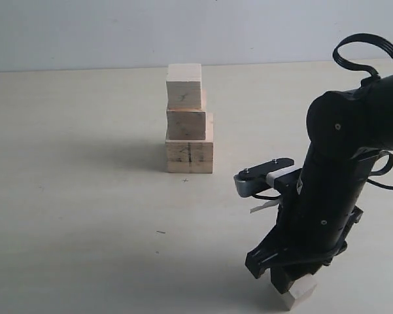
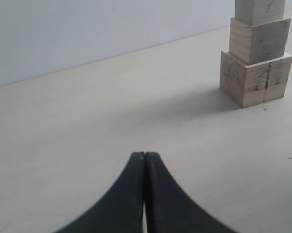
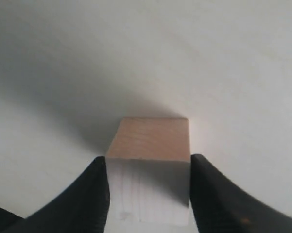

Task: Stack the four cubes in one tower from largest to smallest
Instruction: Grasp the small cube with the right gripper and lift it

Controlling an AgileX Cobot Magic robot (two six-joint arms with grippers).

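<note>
My right pincer (image 3: pixel 149 165) grips the smallest cube (image 3: pixel 153 138), fingers against both its sides. The cube sits on the surface (image 1: pixel 85 209), lower right of the exterior view. Tower (image 1: pixel 189 121), upper centre: three cubes stacked. Remaining: lift and place the fourth. My left pincer (image 2: pixel 145 155): shut, empty.

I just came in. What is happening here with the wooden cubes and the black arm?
A two-arm robot is building a tower of wooden cubes. Three cubes are stacked on the table, with the largest cube at the bottom. The fourth cube sits apart from the tower, at the lower right of the exterior view. The right gripper has a finger against each side of it and seems to grip it. The left gripper is shut and empty, away from the tower.
</note>
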